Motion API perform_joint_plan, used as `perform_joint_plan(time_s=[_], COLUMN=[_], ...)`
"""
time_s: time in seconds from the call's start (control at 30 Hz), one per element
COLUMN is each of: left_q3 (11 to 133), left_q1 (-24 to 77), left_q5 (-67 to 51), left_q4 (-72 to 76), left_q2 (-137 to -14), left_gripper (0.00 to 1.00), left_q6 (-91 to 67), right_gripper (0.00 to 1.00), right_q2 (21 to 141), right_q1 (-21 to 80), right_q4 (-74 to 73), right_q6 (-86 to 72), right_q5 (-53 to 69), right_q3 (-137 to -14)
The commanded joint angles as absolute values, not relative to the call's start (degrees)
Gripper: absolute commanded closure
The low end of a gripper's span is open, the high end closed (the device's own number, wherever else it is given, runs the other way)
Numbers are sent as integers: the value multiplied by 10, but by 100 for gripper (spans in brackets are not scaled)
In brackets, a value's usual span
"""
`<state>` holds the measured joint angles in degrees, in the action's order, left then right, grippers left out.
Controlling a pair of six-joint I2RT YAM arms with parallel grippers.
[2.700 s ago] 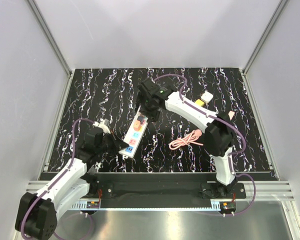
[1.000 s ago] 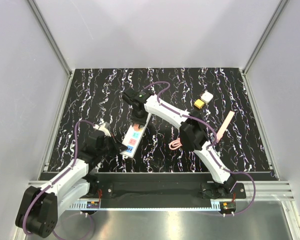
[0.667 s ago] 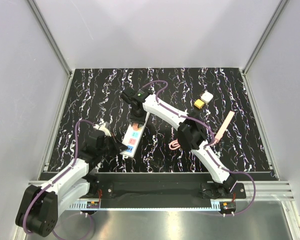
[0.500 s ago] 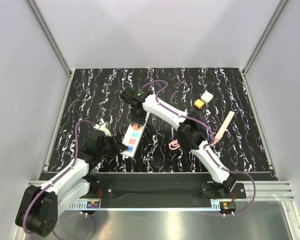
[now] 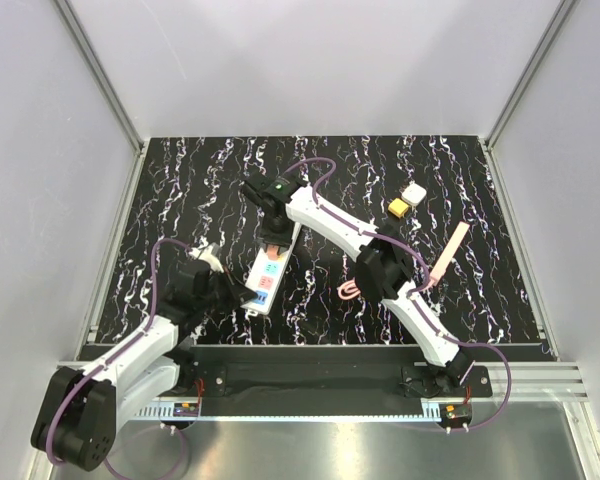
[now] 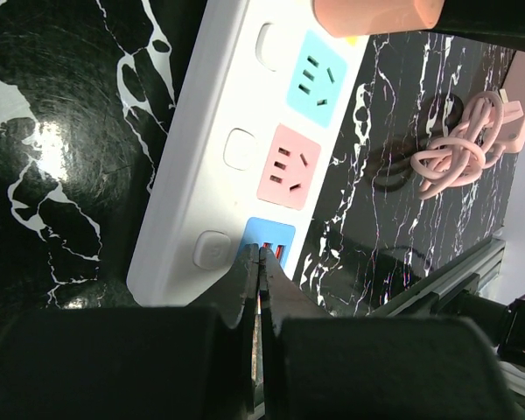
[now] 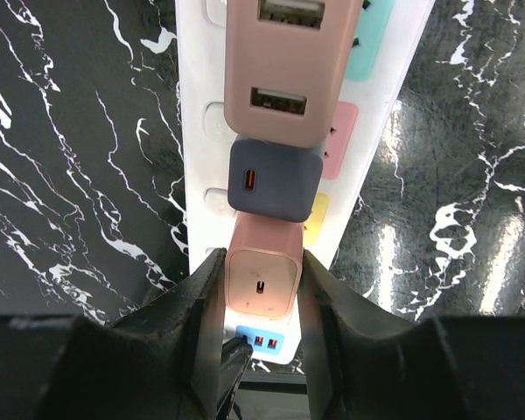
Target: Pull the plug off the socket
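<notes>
The socket is a long white power strip lying slantwise on the black marbled table. Three adapters stand in it: a large pink one, a dark blue one and a small pink plug. My right gripper reaches down over the socket and is shut on that small pink plug, one finger against each side. My left gripper is shut, with its tips pressed on the socket at the blue patch on its near end. In the top view the plug shows between the right gripper's fingertips.
A coiled pink cable lies right of the socket, partly under the right arm. A white cube adapter, a yellow block and a pink stick sit at the back right. Grey walls enclose the table.
The right arm came down over the plug. Over the last second it barely moved, its fingers already closed on the plug. The left arm stayed put.
</notes>
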<state>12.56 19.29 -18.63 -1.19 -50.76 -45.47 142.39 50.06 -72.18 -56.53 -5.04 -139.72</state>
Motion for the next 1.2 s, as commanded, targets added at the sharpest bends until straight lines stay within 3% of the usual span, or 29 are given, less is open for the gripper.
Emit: perform_joint_plan(time_s=[0.0, 0.47, 0.7, 1.17], left_q3=[122, 193, 259, 251], left_q1=[191, 191, 191, 191], left_q5=[-172, -186, -185, -184], left_q4=[-46, -83, -56, 72], left_q2=[-523, -478, -594, -770], left_gripper=[100, 100, 100, 100], left_q6=[-433, -431, -417, -446], right_gripper=[100, 100, 100, 100], right_q2=[1403, 1419, 1411, 1424], right_q1=[503, 504, 504, 504], right_q4=[-744, -740, -726, -694], right_q6=[-552, -544, -545, -552], right_q5=[-45, -28, -24, 13], right_q3=[-1455, -1457, -1434, -1408])
